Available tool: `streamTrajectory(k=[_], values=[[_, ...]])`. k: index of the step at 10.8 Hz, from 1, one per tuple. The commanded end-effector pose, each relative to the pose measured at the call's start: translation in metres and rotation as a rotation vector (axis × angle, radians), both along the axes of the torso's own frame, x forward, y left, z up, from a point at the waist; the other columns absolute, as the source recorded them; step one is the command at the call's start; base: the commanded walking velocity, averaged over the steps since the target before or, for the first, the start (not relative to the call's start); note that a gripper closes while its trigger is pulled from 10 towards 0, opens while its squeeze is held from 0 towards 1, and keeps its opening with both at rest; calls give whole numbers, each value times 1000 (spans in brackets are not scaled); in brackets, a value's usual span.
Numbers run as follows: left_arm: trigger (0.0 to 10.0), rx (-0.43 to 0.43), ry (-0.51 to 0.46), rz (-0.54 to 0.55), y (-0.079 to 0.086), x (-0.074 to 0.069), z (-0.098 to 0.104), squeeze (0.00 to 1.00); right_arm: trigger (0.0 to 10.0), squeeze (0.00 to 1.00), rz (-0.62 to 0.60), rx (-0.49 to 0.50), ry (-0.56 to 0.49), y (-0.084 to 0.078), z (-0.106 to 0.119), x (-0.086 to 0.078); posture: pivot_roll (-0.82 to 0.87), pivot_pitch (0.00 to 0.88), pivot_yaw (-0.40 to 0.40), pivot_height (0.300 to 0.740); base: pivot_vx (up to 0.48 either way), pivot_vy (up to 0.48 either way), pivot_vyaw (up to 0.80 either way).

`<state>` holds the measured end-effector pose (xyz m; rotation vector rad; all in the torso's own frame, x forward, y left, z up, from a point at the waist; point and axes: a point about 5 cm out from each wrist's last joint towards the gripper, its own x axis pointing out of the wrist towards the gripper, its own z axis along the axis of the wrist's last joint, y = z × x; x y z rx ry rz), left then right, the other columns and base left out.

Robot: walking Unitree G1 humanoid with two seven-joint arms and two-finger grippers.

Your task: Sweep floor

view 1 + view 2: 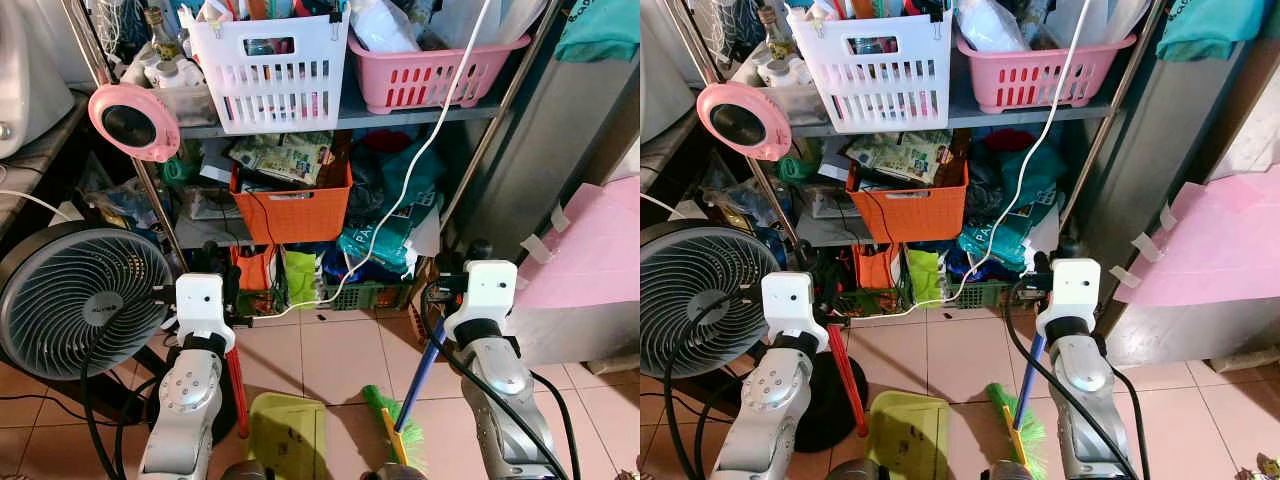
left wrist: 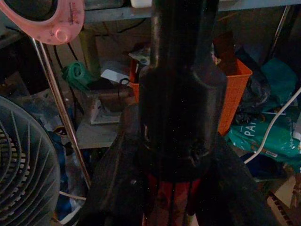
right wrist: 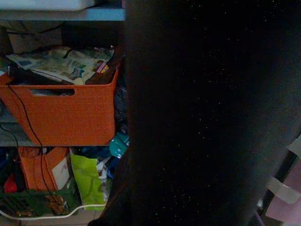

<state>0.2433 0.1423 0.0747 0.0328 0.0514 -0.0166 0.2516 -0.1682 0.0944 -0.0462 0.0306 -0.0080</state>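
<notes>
Left claw (image 1: 213, 262) is clamped on our dustpan (image 1: 285, 432) handle, right claw (image 1: 450, 266) on the broom (image 1: 405, 410).

Two forearms, silver metal, cylindrical, with small round screw holes. Each carries a white, boxy wrist housing: left gripper (image 1: 205, 262), right gripper (image 1: 470, 258). Jaws black. Thick black cables loop along both arms. No markings legible.
</notes>
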Motion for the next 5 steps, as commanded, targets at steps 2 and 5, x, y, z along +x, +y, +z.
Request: streamTrajectory(k=[2,5], values=[[10000,-223,9,-62,-15,40,33,0,10000,0,63,129,42,8,29,45,-47,0,102,740,0,0,0],[10000,-110,6,8,4,27,27,0,10000,0,139,60,60,17,13,29,-29,0,92,740,0,0,0]])
